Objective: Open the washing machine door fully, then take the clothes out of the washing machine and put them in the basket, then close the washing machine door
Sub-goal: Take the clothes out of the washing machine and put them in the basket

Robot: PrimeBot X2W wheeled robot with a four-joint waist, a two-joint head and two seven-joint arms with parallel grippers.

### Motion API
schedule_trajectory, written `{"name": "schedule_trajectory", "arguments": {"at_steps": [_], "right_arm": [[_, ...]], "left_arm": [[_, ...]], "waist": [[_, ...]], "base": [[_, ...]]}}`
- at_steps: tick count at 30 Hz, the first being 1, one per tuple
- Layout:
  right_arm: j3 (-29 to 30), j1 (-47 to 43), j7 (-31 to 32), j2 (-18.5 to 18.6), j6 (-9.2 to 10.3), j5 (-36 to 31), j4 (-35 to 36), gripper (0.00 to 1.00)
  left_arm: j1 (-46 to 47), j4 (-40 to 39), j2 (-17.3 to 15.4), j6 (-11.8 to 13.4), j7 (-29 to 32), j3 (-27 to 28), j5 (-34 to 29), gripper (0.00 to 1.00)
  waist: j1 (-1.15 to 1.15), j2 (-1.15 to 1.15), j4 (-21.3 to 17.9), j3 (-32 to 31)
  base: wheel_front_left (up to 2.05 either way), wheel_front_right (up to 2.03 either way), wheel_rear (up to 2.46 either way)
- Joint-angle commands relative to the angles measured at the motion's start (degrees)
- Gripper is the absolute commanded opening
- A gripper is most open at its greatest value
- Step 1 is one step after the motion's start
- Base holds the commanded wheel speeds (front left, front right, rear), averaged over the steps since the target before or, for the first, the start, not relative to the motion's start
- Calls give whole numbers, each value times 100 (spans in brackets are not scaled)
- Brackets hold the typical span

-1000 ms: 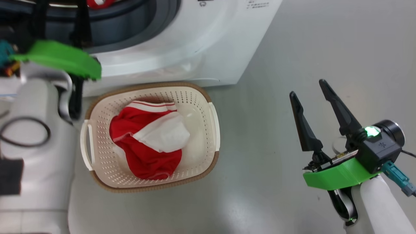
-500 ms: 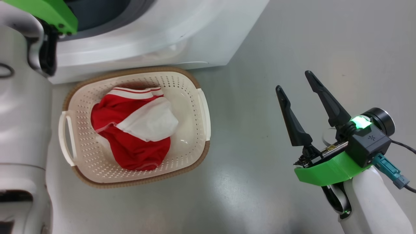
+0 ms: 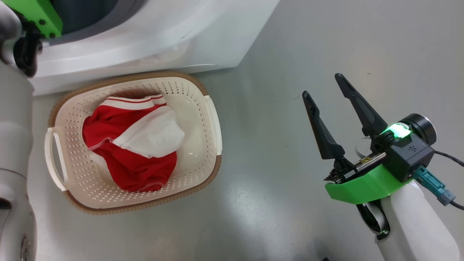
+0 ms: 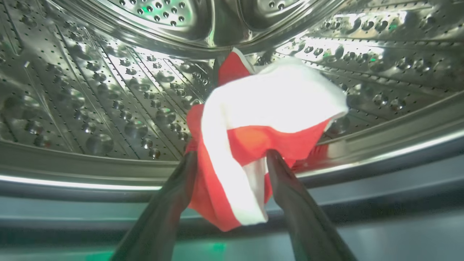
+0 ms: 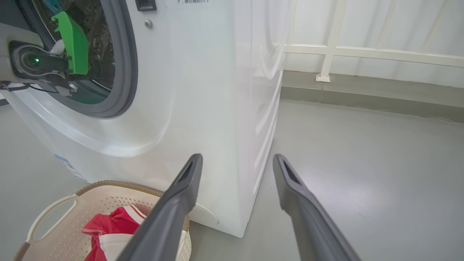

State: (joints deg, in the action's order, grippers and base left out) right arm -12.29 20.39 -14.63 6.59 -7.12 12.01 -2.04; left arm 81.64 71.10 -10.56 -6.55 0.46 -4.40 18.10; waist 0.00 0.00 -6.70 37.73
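The room is lit brightly and evenly from above. A soft white patch of glare is seen on the grey floor [image 3: 250, 203] in the head view, and only faint shadows are cast beside the basket [image 3: 210, 121]. In the left wrist view, the steel drum [image 4: 108, 90] is dotted with shiny spots, and the white part of the clothes [image 4: 275, 101] is washed out by strong light. The dark fingers [image 4: 159, 224] close to that camera are blurred. Straight lines are bent near the edges of both wrist views.
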Motion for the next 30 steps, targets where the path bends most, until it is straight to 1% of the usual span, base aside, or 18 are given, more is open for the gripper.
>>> {"name": "schedule_trajectory", "arguments": {"at_steps": [1,6,8,9,10,13,18,25,30], "right_arm": [[-159,-81,-37,-39,-36,81,102,100],[-225,-74,-37,-65,-36,151,90,100],[-224,-71,-37,-65,-36,158,93,100],[-223,-68,-37,-65,-36,164,94,100],[-223,-68,-37,-66,-36,167,96,100],[-208,-75,-37,-75,-36,173,105,100],[-175,-96,-37,-94,-36,173,113,100],[-148,-89,-37,-84,-36,172,93,100],[-109,-120,-37,-81,-36,150,105,100]], "left_arm": [[105,-29,-290,50,106,-44,-71,100],[78,92,-437,194,187,-308,-302,100],[68,107,-452,198,205,-356,-339,100],[61,118,-466,197,222,-411,-382,28],[54,129,-476,188,242,-466,-423,0],[58,148,-491,132,258,-587,-486,0],[81,151,-492,40,111,-706,-499,0],[49,100,-478,22,-398,-865,-565,0],[-88,3,-383,-7,-996,-875,-484,0]], "waist": [[0,0,-39,-22],[0,0,-155,-53],[0,0,-166,-55],[0,0,-175,-56],[0,0,-181,-57],[0,0,-185,-55],[0,0,-148,-67],[0,0,-58,-133],[0,0,48,-219]], "base": [[0,0,0],[0,0,0],[0,0,0],[0,0,0],[0,0,0],[0,0,0],[0,0,0],[0,0,0],[0,0,0]]}}
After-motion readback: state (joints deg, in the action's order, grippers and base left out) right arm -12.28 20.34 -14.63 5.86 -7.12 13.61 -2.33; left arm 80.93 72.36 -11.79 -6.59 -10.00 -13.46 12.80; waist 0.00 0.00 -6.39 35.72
